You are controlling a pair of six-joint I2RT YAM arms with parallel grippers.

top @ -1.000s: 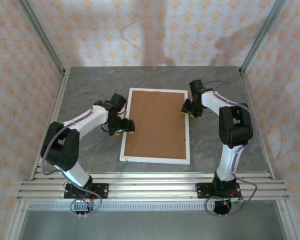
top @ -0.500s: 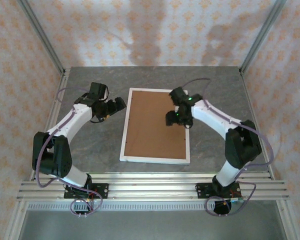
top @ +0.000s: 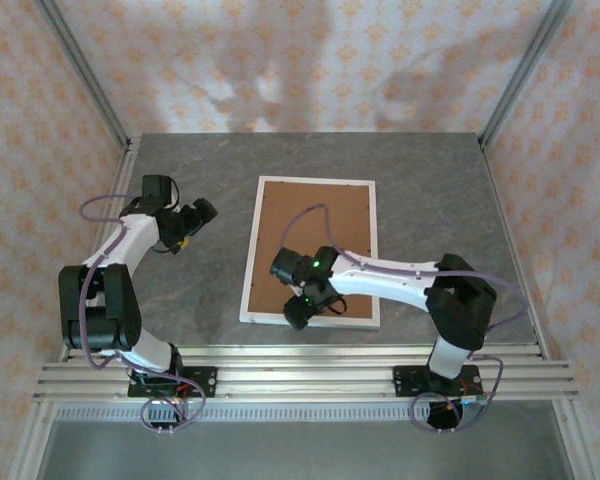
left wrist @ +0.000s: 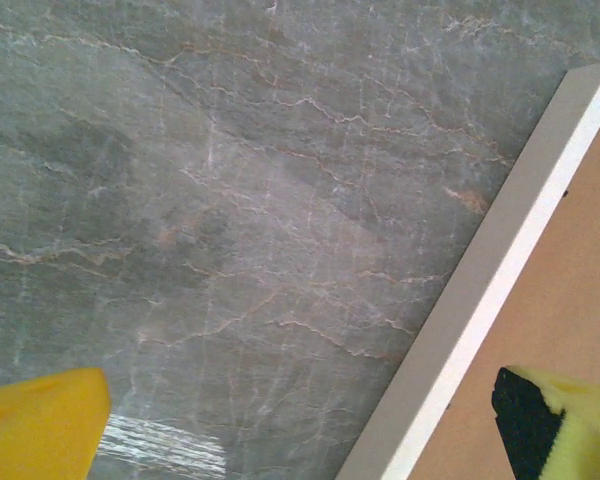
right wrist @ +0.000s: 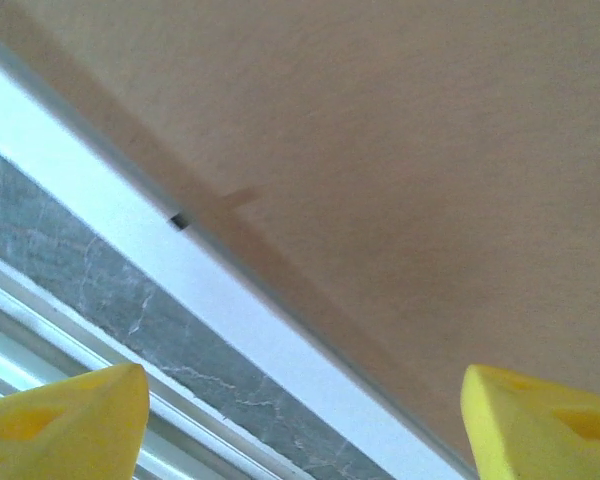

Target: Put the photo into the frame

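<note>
Frame (top: pixel 252 255) lies back-up on the desk (top: pixel 180 290) with the brown backing board (top: pixel 315 230) seated, the photo presumably beneath. Left tool (top: pixel 192 222), released, hangs aside over bare desk. Right tool (top: pixel 298 310), spread and empty, hovers above the middle of the near edge, probably to press it.

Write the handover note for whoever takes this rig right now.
Left pincer: open, holding nothing, above the table to the left of the frame.
Right pincer: open, holding nothing, above the middle of the frame's near edge.
The frame lies flat mid-table, with the brown backing board inside its white border, facing up.
Photo: cannot tell whether it sits under the board.
Done: board is in the frame, both pincers free.
Left: confirm the photo is inside; if it is, probably only securing the back remains.
</note>
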